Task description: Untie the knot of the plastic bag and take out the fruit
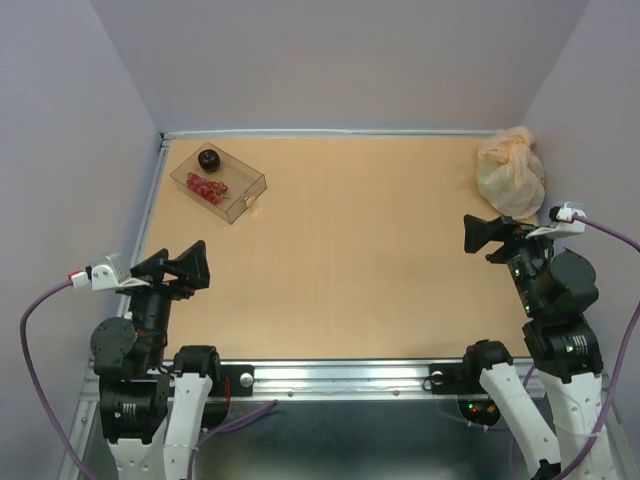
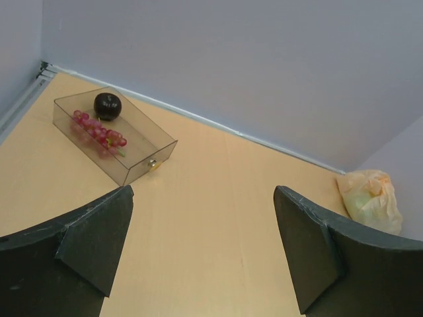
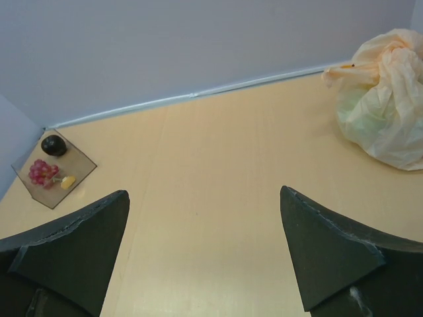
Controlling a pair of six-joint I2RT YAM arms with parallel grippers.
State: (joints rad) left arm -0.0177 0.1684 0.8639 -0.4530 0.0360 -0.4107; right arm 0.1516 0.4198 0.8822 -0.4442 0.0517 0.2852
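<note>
The plastic bag (image 1: 511, 172) lies at the table's far right corner, crinkly cream with orange print. It also shows in the right wrist view (image 3: 386, 105) and the left wrist view (image 2: 371, 199). Its knot (image 1: 516, 142) is a bunched pale-orange twist on top, seen too in the right wrist view (image 3: 370, 56). The fruit inside the bag is hidden. My left gripper (image 1: 192, 263) is open and empty at the near left. My right gripper (image 1: 478, 234) is open and empty, a little in front of the bag.
A clear rigid tray (image 1: 217, 181) stands at the far left, holding a black round piece (image 1: 208, 158) and red berry-like pieces (image 1: 207, 186). Walls close the table on three sides. A metal rail (image 1: 340, 377) runs along the near edge.
</note>
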